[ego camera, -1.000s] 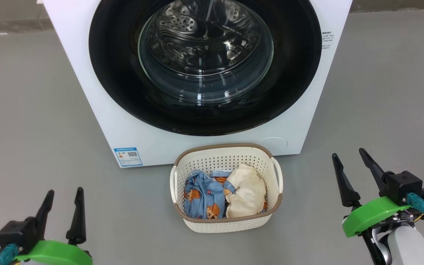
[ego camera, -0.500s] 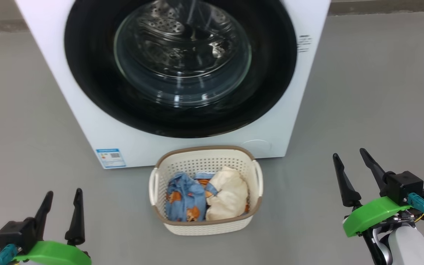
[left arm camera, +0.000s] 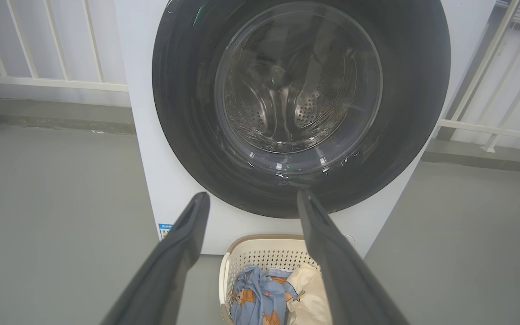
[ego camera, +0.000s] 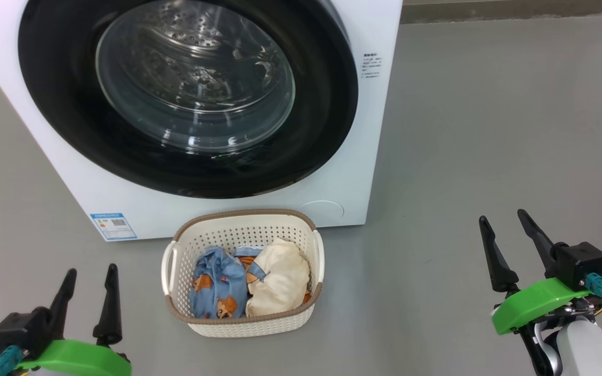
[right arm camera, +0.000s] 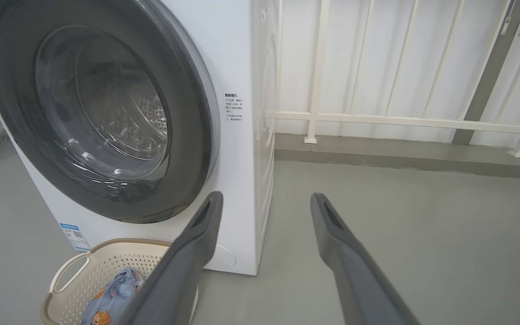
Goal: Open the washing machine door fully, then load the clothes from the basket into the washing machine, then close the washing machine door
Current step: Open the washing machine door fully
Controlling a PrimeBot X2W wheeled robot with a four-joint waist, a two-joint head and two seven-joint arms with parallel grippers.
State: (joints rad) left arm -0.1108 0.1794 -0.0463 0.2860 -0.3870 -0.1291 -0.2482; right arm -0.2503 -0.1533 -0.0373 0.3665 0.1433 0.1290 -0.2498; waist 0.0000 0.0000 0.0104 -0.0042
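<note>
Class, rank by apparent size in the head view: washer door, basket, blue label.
1. Round glossy black washing machine door
2. Cream perforated plastic basket
3. Small blue rectangular label

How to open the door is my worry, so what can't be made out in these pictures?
- Washing machine door: top cut off by the upper edge in the head and left wrist views; no handle or latch can be made out.
- Blue label and small print: too small to read, head view.
- Basket floor: hidden under the clothes, head view.
- Drum: blurred by glass reflections, left wrist view.
</note>
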